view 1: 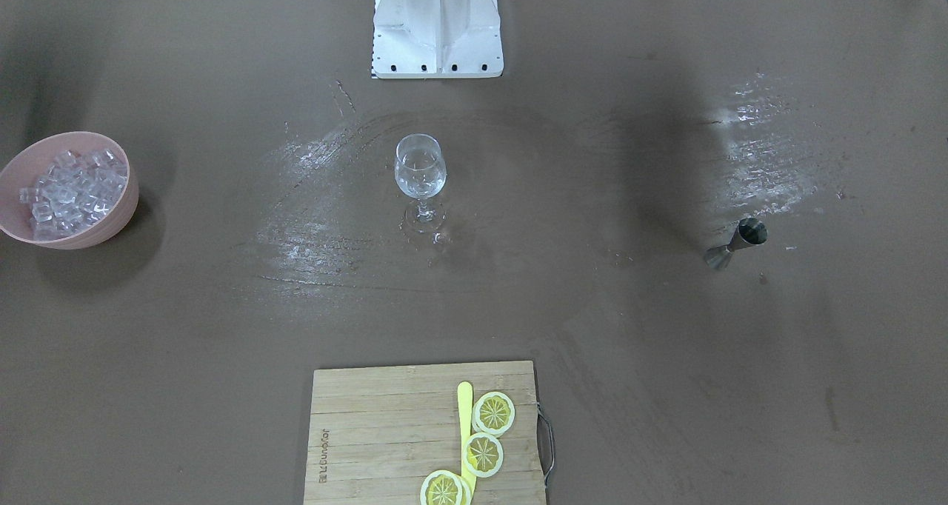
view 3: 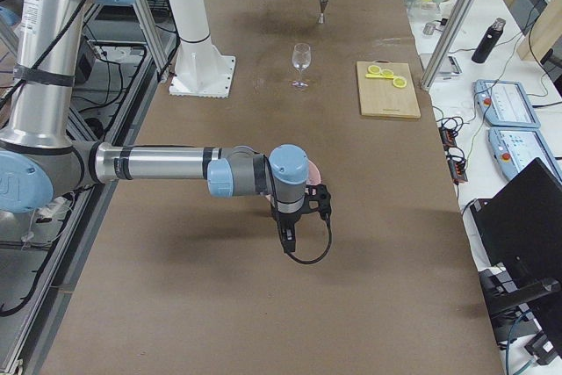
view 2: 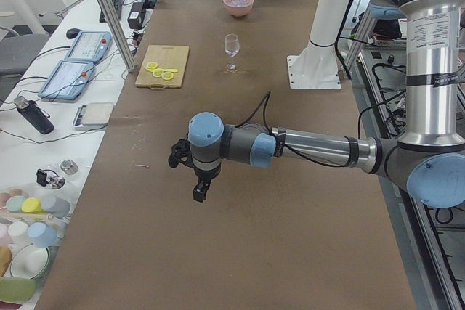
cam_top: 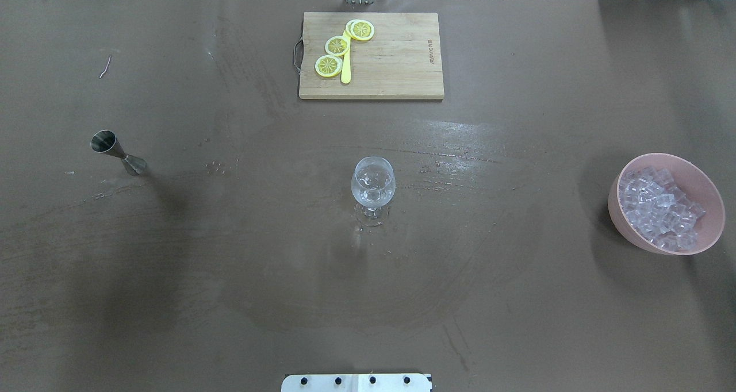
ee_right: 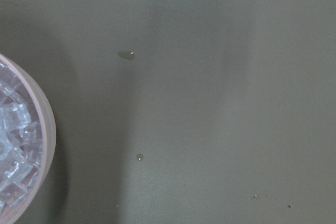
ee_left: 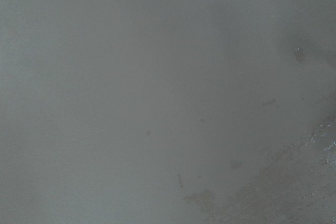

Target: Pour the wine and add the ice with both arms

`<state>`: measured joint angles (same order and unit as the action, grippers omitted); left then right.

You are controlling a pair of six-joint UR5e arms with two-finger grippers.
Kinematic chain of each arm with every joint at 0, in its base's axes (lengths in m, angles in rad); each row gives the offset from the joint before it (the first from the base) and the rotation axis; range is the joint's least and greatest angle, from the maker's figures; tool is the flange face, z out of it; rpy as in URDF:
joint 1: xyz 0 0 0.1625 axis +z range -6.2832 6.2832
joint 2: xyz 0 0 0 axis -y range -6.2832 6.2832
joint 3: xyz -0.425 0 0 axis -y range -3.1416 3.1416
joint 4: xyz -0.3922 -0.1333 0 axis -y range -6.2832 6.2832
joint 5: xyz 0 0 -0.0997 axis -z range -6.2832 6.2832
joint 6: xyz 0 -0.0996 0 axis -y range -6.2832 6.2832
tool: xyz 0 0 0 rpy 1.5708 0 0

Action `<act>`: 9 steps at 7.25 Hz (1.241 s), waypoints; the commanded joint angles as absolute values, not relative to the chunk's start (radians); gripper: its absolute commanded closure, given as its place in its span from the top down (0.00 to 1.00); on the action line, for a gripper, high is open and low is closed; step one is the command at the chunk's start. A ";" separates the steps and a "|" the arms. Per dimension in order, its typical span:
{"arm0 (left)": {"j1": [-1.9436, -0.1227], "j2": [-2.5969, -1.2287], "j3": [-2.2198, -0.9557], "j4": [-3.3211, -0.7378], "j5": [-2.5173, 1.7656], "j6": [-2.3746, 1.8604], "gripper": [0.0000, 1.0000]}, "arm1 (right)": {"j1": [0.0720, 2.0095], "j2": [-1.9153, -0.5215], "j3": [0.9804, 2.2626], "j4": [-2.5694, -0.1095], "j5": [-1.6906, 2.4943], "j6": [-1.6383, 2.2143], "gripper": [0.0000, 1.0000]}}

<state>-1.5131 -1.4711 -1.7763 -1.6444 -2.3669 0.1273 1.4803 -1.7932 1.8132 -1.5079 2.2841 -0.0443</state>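
Note:
A clear wine glass (view 1: 420,175) (cam_top: 373,185) stands upright at mid-table; any wine in it is too faint to make out. A steel jigger (view 1: 737,243) (cam_top: 118,152) stands on my left side. A pink bowl (view 1: 111,220) (cam_top: 624,219) holds several ice cubes (view 1: 70,190) (cam_top: 661,208) on my right side. My left gripper (view 2: 199,191) hangs above bare table, and I cannot tell its state. My right gripper (view 3: 288,239) hangs beside the bowl, state also unclear. The right wrist view shows the bowl's rim (ee_right: 47,129) and ice (ee_right: 10,145) at its left edge.
A wooden cutting board (view 1: 385,431) (cam_top: 397,58) with lemon slices (view 1: 483,453) (cam_top: 337,45) and a yellow knife lies at the far edge. The white pedestal (view 1: 437,27) stands at the robot's side. Wet streaks mark the table around the glass.

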 commanded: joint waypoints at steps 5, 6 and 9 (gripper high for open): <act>-1.511 -1.485 -1.781 -1.647 -2.361 0.121 0.98 | 1.480 -1.781 1.825 -1.503 2.286 -0.054 1.00; -1.511 -1.483 -1.793 -1.647 -2.358 0.121 0.98 | 1.480 -1.775 1.825 -1.503 2.284 -0.055 1.00; -1.511 -1.482 -1.793 -1.756 -2.358 0.120 0.98 | 1.480 -1.778 1.827 -1.409 2.290 -0.046 1.00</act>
